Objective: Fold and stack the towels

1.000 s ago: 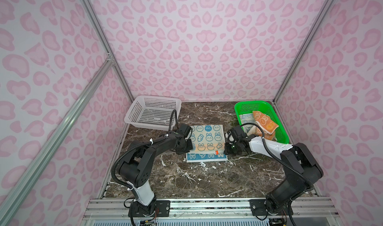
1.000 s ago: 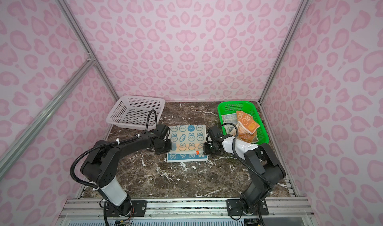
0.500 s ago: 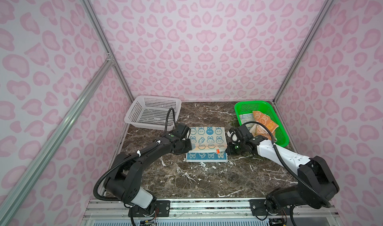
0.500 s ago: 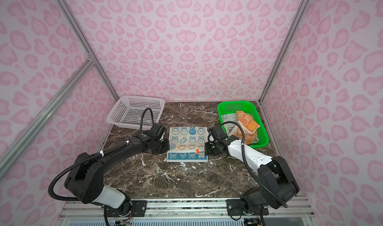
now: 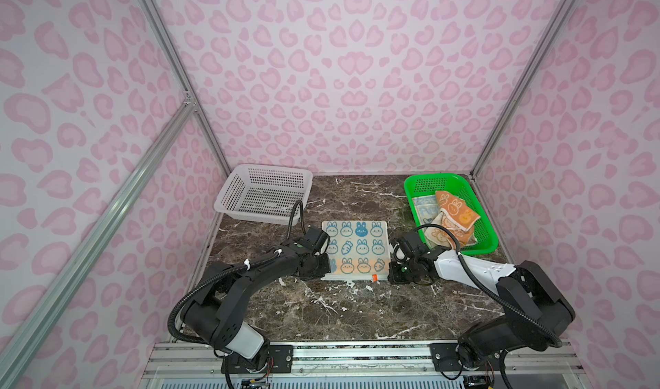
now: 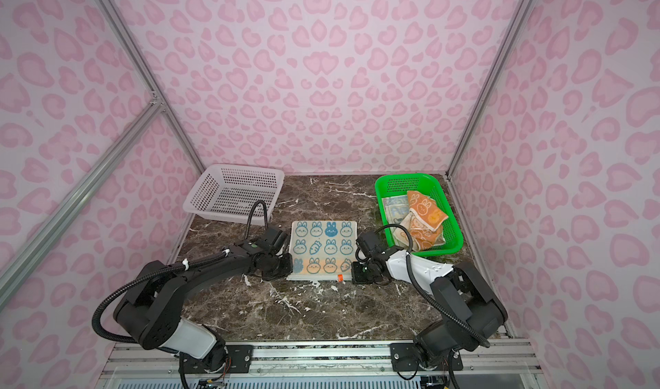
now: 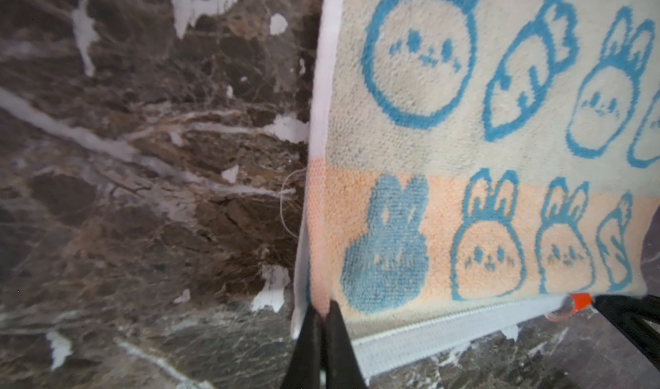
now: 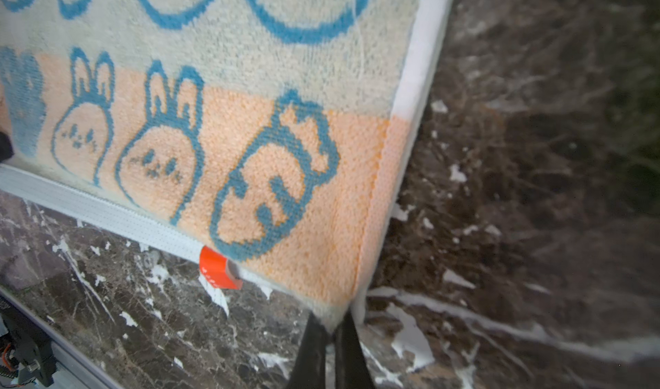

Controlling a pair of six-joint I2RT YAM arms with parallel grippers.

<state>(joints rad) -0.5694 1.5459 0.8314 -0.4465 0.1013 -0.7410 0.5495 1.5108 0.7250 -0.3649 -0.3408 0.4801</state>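
Observation:
A cream towel (image 5: 357, 248) (image 6: 323, 248) printed with blue bunnies lies doubled over in the middle of the marble table. Its upper layer ends in an orange band at the near edge. My left gripper (image 5: 325, 271) (image 6: 290, 271) (image 7: 323, 310) is shut on the upper layer's near left corner. My right gripper (image 5: 390, 274) (image 6: 351, 274) (image 8: 332, 321) is shut on the near right corner, close to a small orange tag (image 8: 214, 267). The lower layer's white hem (image 7: 446, 330) shows just past the held edge. More towels, an orange one (image 5: 455, 212) and a pale one (image 5: 425, 208), lie crumpled in the green basket (image 5: 432, 183).
A white perforated basket (image 5: 264, 194) (image 6: 232, 191) stands at the back left with nothing visible inside. Pink patterned walls close the table on three sides. Bare marble (image 5: 339, 308) lies between the towel and the front rail.
Both grippers have moved toward the front of the table with the towel's corners in them. The upper layer now lies over the lower one, down to its near hem.

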